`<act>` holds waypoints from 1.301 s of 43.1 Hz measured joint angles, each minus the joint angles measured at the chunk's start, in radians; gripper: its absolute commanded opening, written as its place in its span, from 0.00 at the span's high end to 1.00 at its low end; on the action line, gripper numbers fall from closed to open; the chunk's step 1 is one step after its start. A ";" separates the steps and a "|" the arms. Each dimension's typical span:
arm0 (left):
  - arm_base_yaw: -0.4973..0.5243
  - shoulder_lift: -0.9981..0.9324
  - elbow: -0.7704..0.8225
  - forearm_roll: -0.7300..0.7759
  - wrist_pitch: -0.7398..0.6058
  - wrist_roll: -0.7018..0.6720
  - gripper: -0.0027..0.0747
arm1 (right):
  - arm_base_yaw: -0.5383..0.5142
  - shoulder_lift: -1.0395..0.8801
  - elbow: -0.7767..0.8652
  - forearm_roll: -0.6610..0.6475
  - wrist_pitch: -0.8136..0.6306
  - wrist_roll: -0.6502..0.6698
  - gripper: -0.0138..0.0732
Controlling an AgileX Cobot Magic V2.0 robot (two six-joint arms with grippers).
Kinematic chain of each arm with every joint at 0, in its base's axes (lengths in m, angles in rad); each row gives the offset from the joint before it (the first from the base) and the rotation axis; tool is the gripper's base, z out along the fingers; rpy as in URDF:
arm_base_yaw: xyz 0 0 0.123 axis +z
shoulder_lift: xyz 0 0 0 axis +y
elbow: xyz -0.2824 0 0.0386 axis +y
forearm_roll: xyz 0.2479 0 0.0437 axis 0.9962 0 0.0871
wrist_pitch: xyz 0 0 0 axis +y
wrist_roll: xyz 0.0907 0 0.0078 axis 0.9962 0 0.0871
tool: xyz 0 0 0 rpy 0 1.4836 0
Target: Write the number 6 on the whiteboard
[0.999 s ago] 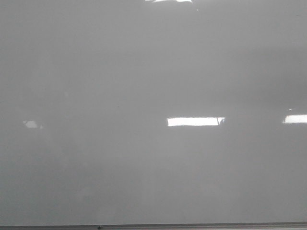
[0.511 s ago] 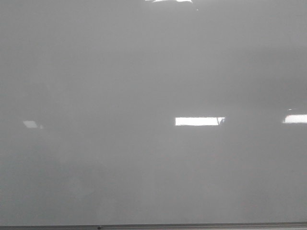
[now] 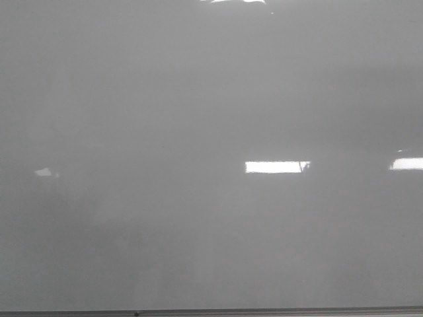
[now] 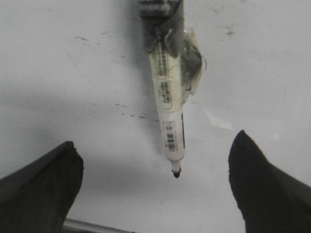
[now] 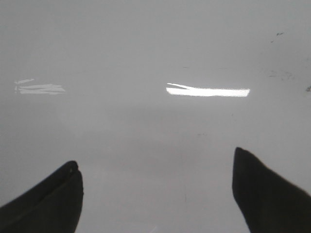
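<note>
Whiteboard [image 3: 198, 99] fills the front view, glossy grey with bright glare patches toward three o'clock and a thin dark edge at six o'clock; no drawn 6 shows on it. Left gripper [image 4: 155, 187] stands spread wide, a taped-on marker [image 4: 167, 102] pointing its black tip at the board between the fingers. Right gripper [image 5: 156, 191] is likewise released over bare board.
</note>
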 measured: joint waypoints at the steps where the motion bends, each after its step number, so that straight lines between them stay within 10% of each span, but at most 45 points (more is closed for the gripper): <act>1: -0.003 0.018 -0.001 0.000 -0.019 0.000 0.21 | 0.000 0.000 0.000 0.000 0.000 0.000 0.10; 13: -0.008 0.155 -0.002 -0.002 -0.192 0.000 0.27 | 0.000 0.000 0.000 0.000 0.000 0.000 0.10; 31: -0.008 0.160 -0.005 -0.002 -0.238 0.000 0.88 | 0.000 0.000 0.000 0.000 0.000 0.000 0.10; 39: -0.008 0.160 -0.005 -0.002 -0.232 0.000 0.99 | 0.000 0.000 0.000 0.000 0.000 0.000 0.10; 56: -0.152 -0.026 -0.215 0.106 0.292 0.090 0.99 | 0.015 0.089 -0.075 0.001 0.156 -0.034 0.10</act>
